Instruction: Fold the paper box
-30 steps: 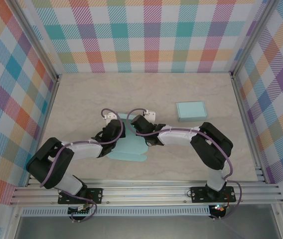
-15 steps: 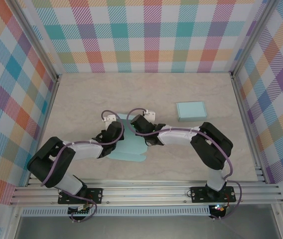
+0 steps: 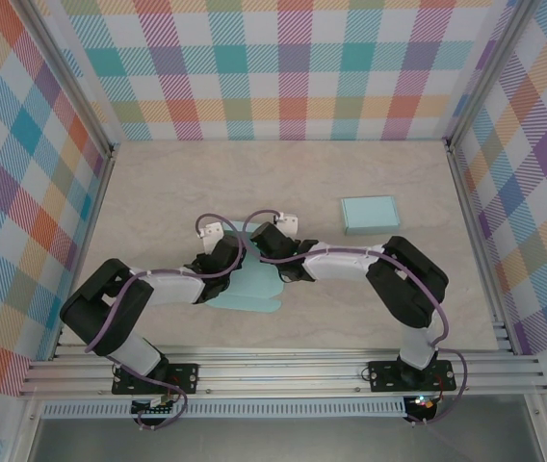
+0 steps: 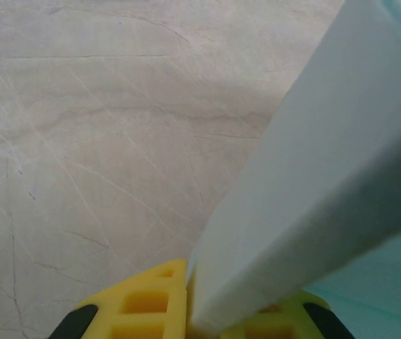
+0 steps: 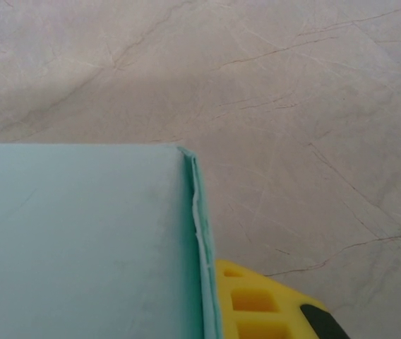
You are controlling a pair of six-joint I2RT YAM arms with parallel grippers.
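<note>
Squarely between both arms, the flat pale-teal paper box blank [image 3: 251, 291] runs near-to-far; left tool [image 4: 211, 314] pinches its raised flap [image 4: 313, 176], right tool [image 3: 270, 241] touches it, hold unclear.

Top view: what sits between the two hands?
The teal paper box itself: in the top view, part of it fills the gap between the left hand and right hand. The left wrist view shows it between the yellow fingers.

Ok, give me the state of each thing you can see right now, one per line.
paper box: part folded, one panel raised, the rest lying flat.
second box: closed, lying flat, untouched.
left gripper: shut on the raised panel.
right gripper: at a panel edge, grip unclear.
</note>
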